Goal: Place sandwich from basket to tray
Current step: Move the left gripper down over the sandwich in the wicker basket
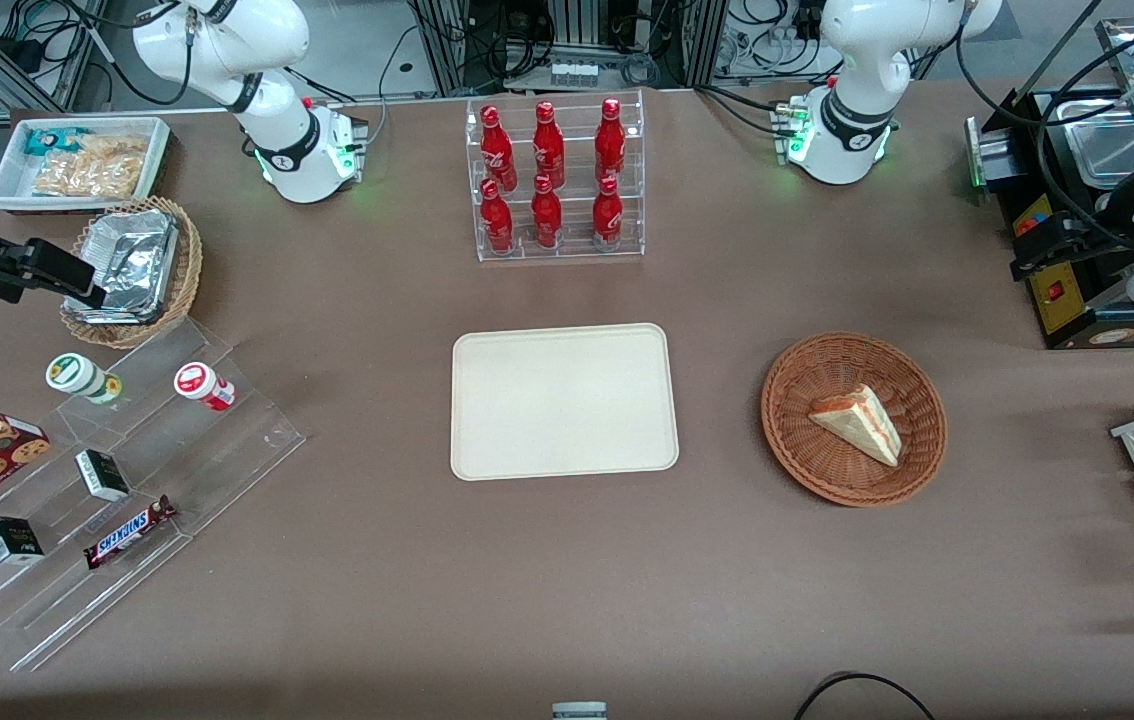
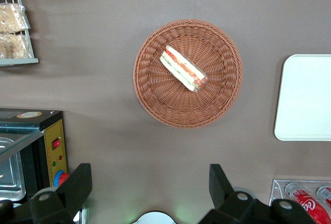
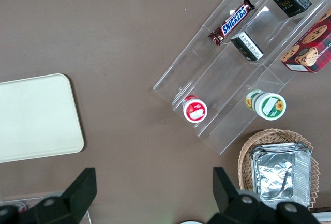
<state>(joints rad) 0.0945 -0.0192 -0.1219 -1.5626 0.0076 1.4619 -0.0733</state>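
Nearest the front camera among the task's things, and level with one another across the brown worktop (image 1: 567, 580), lie the tray (image 1: 564, 401) and the basket (image 1: 854, 418), well apart with bare cloth between them. The tray is empty, a flat cream rectangle with nothing on it. The sandwich (image 1: 859, 421) lies inside the basket, a pale wedge on its side with the red-orange filling stripe showing along one edge; from the wrist camera it sits a little off the basket's centre, resting on the weave and clear of the rim. Farther from the camera and toward the working arm's end of the worktop, the left arm's hand (image 2: 150, 185) hangs high above the surface, beside a black appliance (image 1: 1077, 230), its two fingers (image 2: 76, 185) spread wide with nothing between them. It is not over the basket, which shows whole and unobstructed in the wrist view, away from the fingertips. By my reading the task has barely opened: this is the approach step, before any reach or grasp. The next move calls for carrying the hand over the basket, turning it so the fingers straddle the wedge across its bread faces, not along its length, then lowering into the shallow bowl without catching the wicker rim and closing gently, since soft bread will likely squash under a hard pinch.
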